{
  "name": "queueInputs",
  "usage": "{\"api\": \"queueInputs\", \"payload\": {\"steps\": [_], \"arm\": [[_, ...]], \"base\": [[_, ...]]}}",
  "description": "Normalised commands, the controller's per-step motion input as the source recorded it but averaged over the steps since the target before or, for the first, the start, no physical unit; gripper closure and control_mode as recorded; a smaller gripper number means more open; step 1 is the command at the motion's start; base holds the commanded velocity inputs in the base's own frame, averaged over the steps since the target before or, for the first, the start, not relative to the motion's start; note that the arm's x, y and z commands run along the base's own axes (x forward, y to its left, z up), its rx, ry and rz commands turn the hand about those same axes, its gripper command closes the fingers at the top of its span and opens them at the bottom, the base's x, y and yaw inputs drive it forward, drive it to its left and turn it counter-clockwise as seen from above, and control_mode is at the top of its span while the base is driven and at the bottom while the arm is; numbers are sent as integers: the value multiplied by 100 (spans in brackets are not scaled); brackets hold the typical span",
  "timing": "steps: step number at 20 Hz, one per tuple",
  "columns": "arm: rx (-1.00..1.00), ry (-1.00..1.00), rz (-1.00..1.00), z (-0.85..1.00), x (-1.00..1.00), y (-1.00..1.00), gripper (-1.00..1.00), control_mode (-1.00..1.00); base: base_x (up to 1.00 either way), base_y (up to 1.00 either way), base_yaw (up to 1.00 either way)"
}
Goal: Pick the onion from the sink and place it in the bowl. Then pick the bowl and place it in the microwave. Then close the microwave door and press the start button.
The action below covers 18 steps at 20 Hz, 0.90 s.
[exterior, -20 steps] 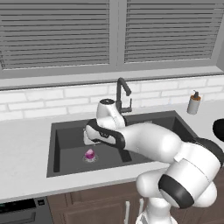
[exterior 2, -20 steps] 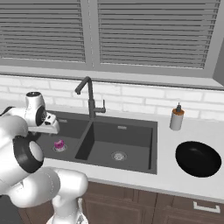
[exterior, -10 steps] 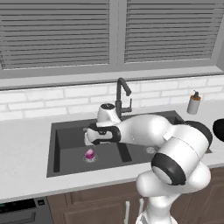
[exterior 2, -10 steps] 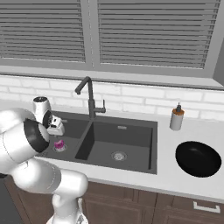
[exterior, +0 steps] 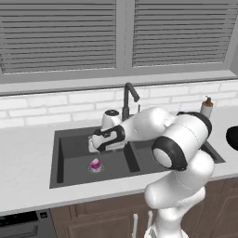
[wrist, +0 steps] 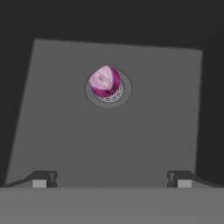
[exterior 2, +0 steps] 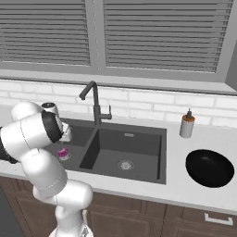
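The magenta onion [exterior: 95, 163] [exterior 2: 63, 152] lies on the round drain of the left basin of the dark sink [exterior: 69, 148] [exterior 2: 134, 152]. My gripper [exterior: 92, 145] [exterior 2: 66, 135] hangs over that basin, a little above the onion and toward the back wall, pointing down. In the hand view the onion [wrist: 105, 81] sits ahead of the gripper [wrist: 111, 177], whose tips stand wide open with nothing between them. The glossy black bowl [exterior 2: 209, 167] [exterior: 234, 137] rests on the counter right of the sink. The microwave and its door are out of view.
A tall dark faucet [exterior: 128, 95] [exterior 2: 92, 99] rises behind the divider between the basins, close to my forearm. A soap dispenser [exterior: 206, 107] [exterior 2: 186, 125] stands on the counter at the back right. The right basin has a metal drain [exterior 2: 125, 164].
The arm has folded further over the sink and the hand has edged slightly lower and closer to the onion. The onion has not moved. The jaws stay open.
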Motion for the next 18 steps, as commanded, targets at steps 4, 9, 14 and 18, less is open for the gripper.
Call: {"api": "queueInputs", "payload": {"steps": [4, 9, 14, 18], "arm": [[0, 0, 0, -37, 31, 27, -100, -100], [0, 0, 0, -41, 34, 19, -100, -100], [0, 0, 0, -25, 35, 0, -100, -100], [0, 0, 0, -5, 32, 0, -100, -100]], "base": [[0, 0, 0], [0, 0, 0], [0, 0, 0], [0, 0, 0]]}}
